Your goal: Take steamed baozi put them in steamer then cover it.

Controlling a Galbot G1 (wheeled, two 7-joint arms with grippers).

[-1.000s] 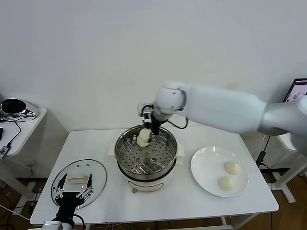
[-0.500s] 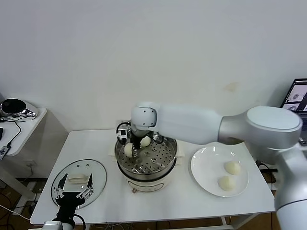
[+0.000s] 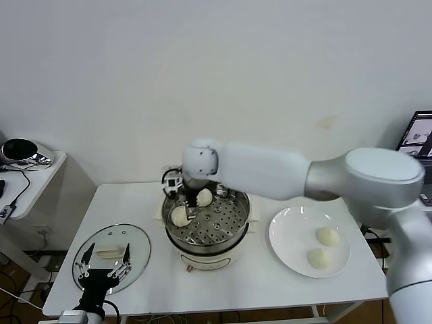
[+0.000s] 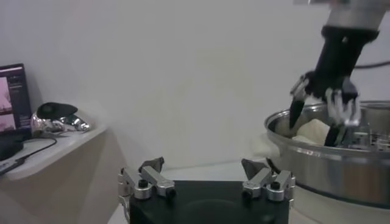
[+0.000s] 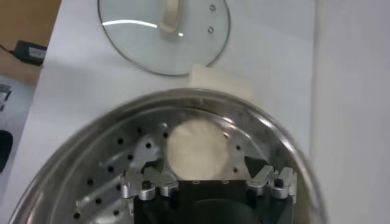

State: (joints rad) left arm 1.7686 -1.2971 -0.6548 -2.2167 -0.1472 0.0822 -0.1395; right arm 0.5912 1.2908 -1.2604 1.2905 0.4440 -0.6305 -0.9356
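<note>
Right hand [image 3: 186,206], fingers spread, hovers over a cream-white bun [image 3: 179,216] lying on the shiny steel steamer's [image 3: 233,233] perforated tray, beside another bun [image 3: 204,197]. Two buns [image 3: 327,236] wait on the white plate [image 3: 287,236]. The glass lid [image 3: 138,246] lies aside on the desk [image 3: 250,280], leaving the pot open for loading; left hand [image 3: 102,272] idles open over it.

Four steamed baozi were in view: two inside the steamer [image 3: 206,226], at about [image 3: 179,216] and [image 3: 204,197], and two on one white plate [image 3: 291,241], at [image 3: 327,236] and [image 3: 318,258]. There was one steamer, one glass cover [image 3: 111,258] at lower left, and one white bench [image 3: 266,287].
</note>
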